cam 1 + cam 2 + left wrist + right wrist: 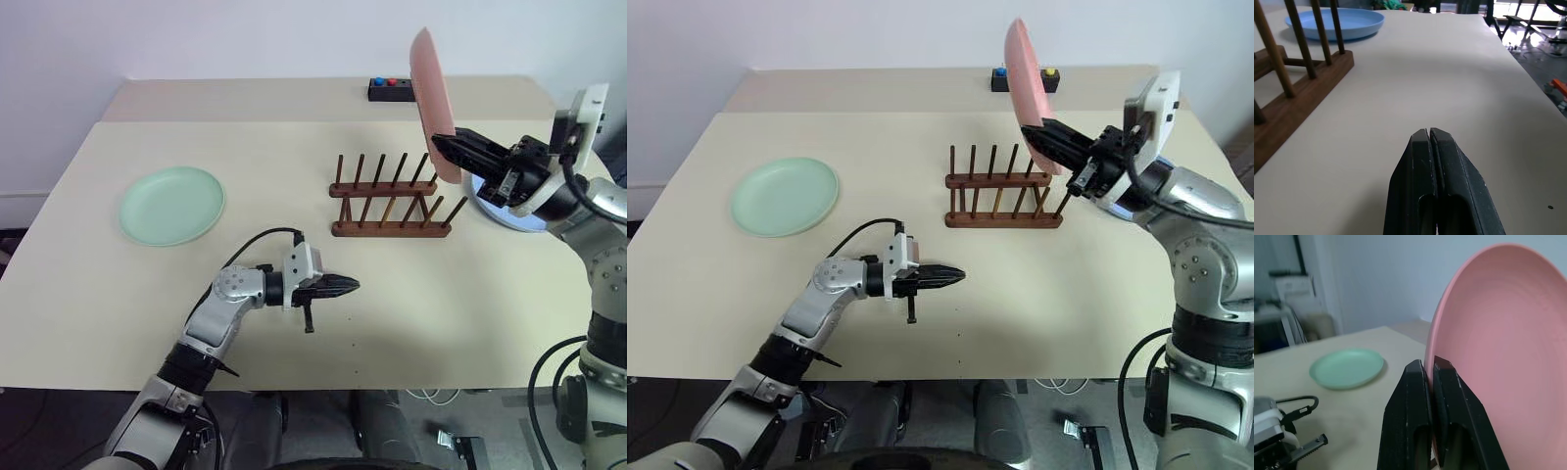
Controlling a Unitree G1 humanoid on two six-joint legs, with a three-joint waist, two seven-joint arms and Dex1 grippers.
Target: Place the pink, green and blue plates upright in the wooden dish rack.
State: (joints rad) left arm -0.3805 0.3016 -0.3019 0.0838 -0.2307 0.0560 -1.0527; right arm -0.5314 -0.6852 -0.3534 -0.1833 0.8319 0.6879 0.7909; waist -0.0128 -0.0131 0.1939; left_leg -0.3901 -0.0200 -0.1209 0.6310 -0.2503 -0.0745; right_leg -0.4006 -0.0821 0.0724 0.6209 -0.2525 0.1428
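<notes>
Standing empty, the wooden dish rack (390, 199); right hand (441, 144) pinching pink plate (434, 100)

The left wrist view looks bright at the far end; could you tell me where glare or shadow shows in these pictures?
Left wrist view: windows glare beyond the table, to the right of the blue plate. Left eye view: the left gripper casts a soft shadow on the tabletop. Right wrist view: pink plate evenly lit.
</notes>
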